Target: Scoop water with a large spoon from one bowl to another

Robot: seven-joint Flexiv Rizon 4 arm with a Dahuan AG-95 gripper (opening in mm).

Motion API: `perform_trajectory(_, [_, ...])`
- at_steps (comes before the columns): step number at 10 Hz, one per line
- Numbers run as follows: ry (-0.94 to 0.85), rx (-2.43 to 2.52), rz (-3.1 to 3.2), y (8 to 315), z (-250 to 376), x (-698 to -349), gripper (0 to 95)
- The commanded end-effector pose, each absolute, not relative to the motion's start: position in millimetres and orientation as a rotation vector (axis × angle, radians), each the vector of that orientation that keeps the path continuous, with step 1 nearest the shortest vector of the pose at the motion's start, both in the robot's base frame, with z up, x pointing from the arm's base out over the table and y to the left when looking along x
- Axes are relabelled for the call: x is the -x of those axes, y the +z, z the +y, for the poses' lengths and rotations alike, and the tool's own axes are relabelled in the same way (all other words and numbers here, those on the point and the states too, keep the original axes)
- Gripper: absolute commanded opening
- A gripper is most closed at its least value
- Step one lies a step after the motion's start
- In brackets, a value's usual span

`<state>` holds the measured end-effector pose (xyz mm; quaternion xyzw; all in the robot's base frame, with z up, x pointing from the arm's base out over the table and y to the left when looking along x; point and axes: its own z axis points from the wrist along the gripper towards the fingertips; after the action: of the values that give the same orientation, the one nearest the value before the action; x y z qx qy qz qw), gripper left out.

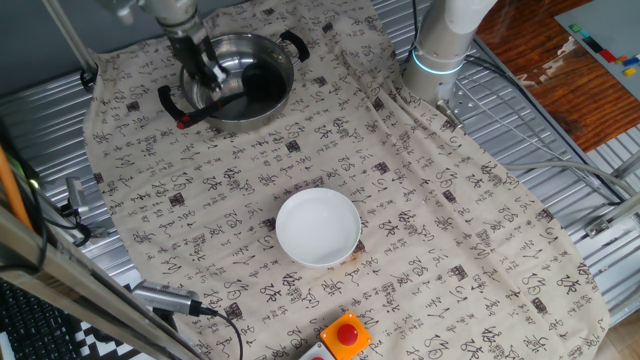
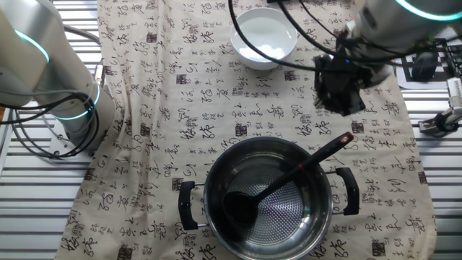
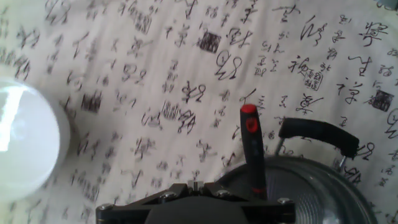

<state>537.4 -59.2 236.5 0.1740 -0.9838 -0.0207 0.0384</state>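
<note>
The large spoon (image 2: 303,167) lies in the steel pot (image 2: 216,173), its black scoop on the bottom. Its handle leans over the rim, and the red end (image 3: 249,111) points off to the side, not toward the white bowl. The white bowl (image 1: 318,227) stands apart on the patterned cloth and holds clear water; the hand view shows it at the left edge (image 3: 25,143). My gripper (image 2: 341,94) hovers above the handle's red end, between pot and bowl, and does not hold it. In the hand view only the gripper's body (image 3: 196,202) shows, left of the handle (image 3: 252,149). Its fingers are hidden.
The arm's base (image 1: 440,50) stands at the cloth's edge, with cables trailing onto the slatted metal table (image 2: 29,188). A red button box (image 1: 345,335) sits near the white bowl. The pot's black side handles (image 2: 186,206) stick out from its rim.
</note>
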Motion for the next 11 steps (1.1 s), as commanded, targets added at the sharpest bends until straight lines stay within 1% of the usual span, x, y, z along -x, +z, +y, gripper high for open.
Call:
perform_trajectory(1, [-0.030,-0.592,-3.003,221.8,-58.3,-551.0,0.0])
perform_trajectory(3, [-0.031,-0.555,-3.019,213.6,-62.6,-553.0,0.0])
perform_trajectory(7, [-0.027,-0.478,-3.027,213.6,-62.6,-553.0,0.0])
perform_trajectory(11, [-0.068,-0.383,-3.059,213.6,-62.6,-553.0,0.0])
